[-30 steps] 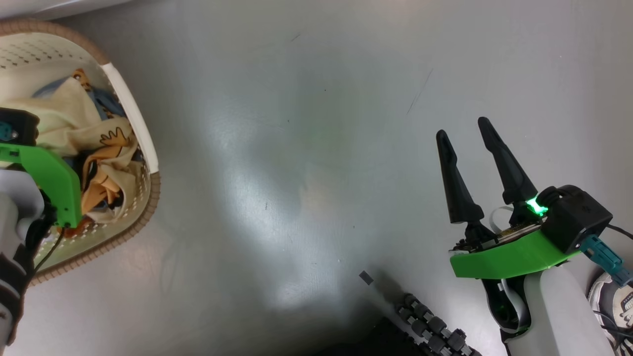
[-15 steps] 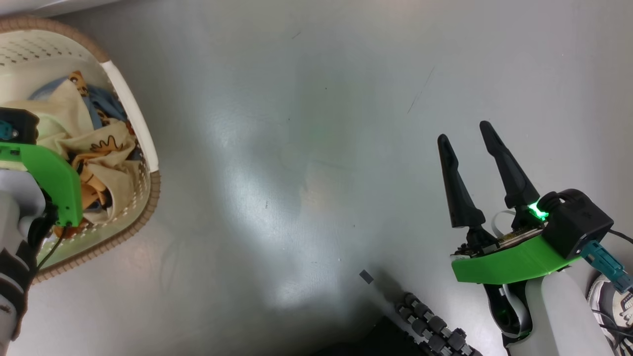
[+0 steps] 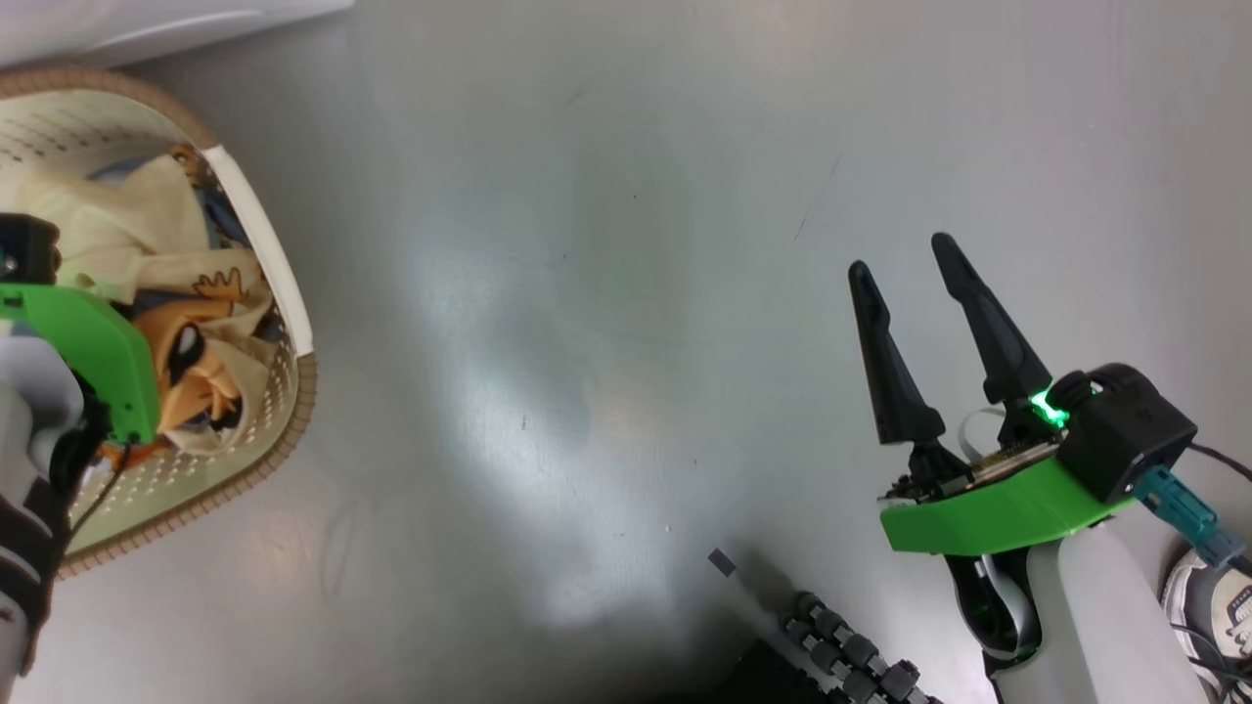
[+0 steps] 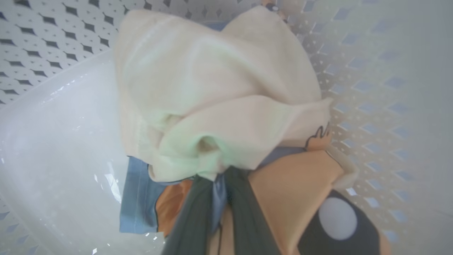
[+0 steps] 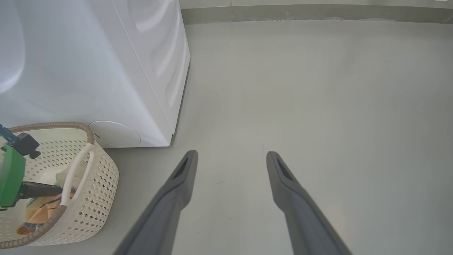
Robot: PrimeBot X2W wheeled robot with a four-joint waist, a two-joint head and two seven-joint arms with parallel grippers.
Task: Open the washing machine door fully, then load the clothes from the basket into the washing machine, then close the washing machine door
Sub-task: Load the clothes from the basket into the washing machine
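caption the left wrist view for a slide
Left gripper shut on bunched cream, blue and orange clothes inside perforated cream basket

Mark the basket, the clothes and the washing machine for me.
basket (image 5: 102, 184), right wrist view, perforated side wall.
clothes (image 4: 212, 88), left wrist view, cream garment's bunched fold.
washing machine (image 5: 70, 71), right wrist view, white front panel.

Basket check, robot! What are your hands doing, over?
Left gripper shut on the clothes, inside the basket. Right gripper open, over the floor. Washing machine beside basket; nothing seen blocking.
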